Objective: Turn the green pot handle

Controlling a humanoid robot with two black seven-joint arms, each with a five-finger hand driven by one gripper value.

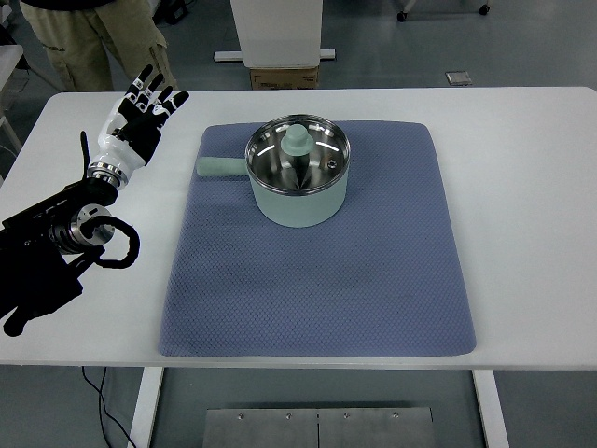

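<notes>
A pale green pot (298, 182) with a glass lid and a green knob (297, 140) stands on the blue mat (317, 271), toward its far side. The pot's green handle (218, 167) points left. My left hand (142, 117) is open with its fingers spread, above the white table left of the mat, well clear of the handle. It holds nothing. The right arm is out of view.
The white table (522, 187) extends to both sides of the mat. A person's legs (89, 37) stand beyond the table's far left corner. A white pillar with a cardboard box (283, 75) stands behind the far edge.
</notes>
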